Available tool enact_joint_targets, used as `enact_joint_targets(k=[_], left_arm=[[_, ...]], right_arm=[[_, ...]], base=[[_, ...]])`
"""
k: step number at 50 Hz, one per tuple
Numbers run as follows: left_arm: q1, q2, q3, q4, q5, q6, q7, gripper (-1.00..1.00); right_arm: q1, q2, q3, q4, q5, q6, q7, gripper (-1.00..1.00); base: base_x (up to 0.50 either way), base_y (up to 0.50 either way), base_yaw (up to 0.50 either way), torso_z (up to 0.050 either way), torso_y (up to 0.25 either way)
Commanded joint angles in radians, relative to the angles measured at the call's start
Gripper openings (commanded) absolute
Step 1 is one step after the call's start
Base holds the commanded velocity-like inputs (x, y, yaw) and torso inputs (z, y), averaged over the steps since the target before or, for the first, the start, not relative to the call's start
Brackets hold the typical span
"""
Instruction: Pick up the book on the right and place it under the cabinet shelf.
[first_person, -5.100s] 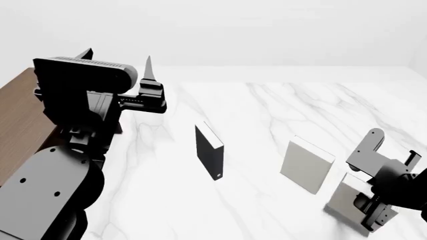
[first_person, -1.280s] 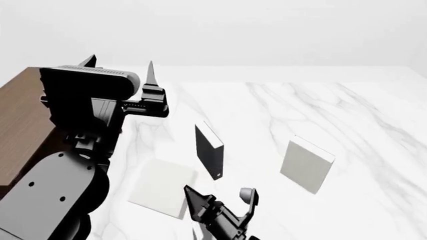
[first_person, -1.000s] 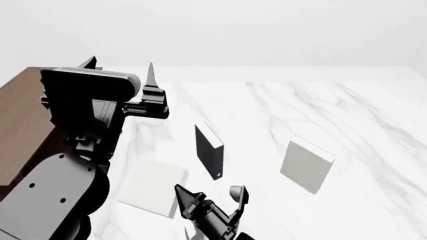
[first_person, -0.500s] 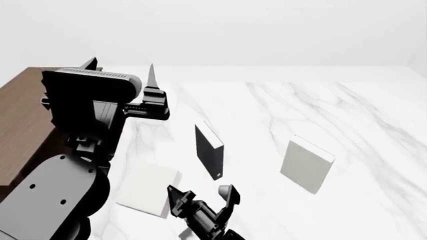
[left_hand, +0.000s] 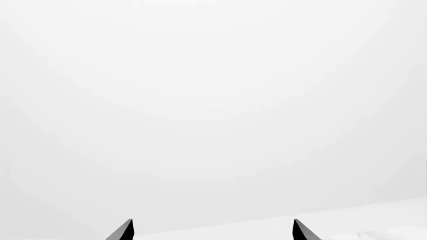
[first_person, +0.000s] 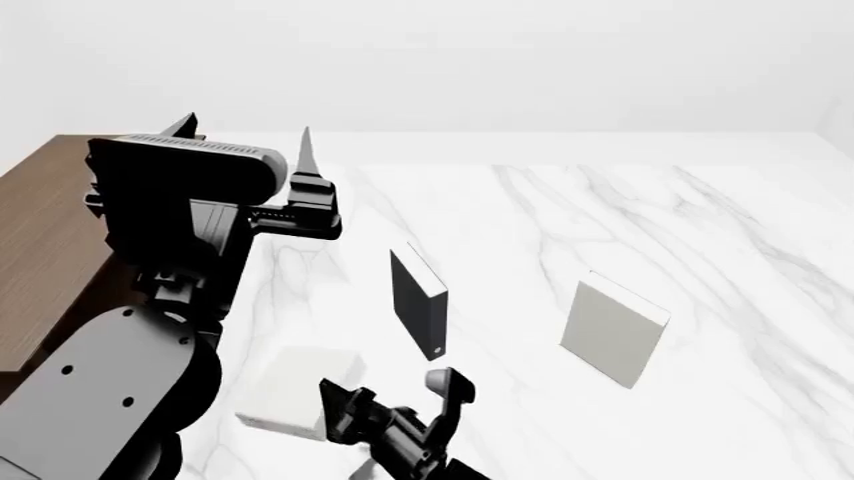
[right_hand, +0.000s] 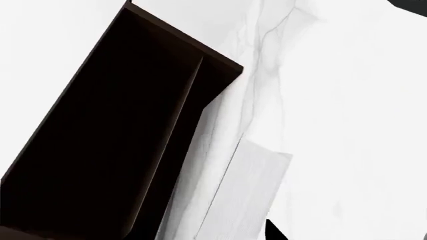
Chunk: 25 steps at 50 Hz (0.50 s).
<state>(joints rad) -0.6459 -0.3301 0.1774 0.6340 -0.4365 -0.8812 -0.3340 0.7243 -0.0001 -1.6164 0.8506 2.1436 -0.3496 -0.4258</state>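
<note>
From the head view I see the whitish book (first_person: 296, 404) held in my right claw above the white marble tabletop (first_person: 641, 230), at the near left, just beside my left arm's grey housing. The right claw (first_person: 394, 405) grips the book at its right edge, its two fingers closed on it. The fingers touch the book; the claw is clamped on it rather than open.

The black book (first_person: 419, 303) stands upright near the middle of the tabletop, just behind the right claw. The beige-grey book (first_person: 613, 330) stands upright to the right, well apart from the black one.

The left claw (first_person: 240, 145) is raised at the upper left, fingers pointing upward and set wide. In the left wrist view only two dark fingertips (left_hand: 123, 231) show, with a broad gap between them and blank white background beyond; the claw (left_hand: 212, 231) holds nothing.

In the right wrist view the dark brown cabinet (right_hand: 80, 190) shows its open front, with the cabinet shelf (right_hand: 175, 130) as a thin board dividing the interior. The book (right_hand: 243, 195) is held by the right claw just outside the cabinet's opening, close to its edge but not inside. The cabinet's brown top surface (first_person: 40, 250) shows at the left edge of the head view.
</note>
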Motion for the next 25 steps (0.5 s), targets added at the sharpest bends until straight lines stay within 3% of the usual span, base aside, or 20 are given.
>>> enact_joint_targets(k=[1,25], left_arm=[[0.006,-0.004,-0.002,0.003,-0.004,0.004,-0.004,1.0],[0.027,-0.009,-0.012,0.007,-0.015,0.023,-0.01,1.0]], right_arm=[[-0.004,0.0,0.008,0.081,-0.017,-0.025,0.129,1.0],[0.011,0.0,0.006,0.113,-0.155,-0.127,0.207,1.0]], base=[[0.0,0.0,0.0,0.0,0.0],[0.0,0.0,0.0,0.0,0.0]])
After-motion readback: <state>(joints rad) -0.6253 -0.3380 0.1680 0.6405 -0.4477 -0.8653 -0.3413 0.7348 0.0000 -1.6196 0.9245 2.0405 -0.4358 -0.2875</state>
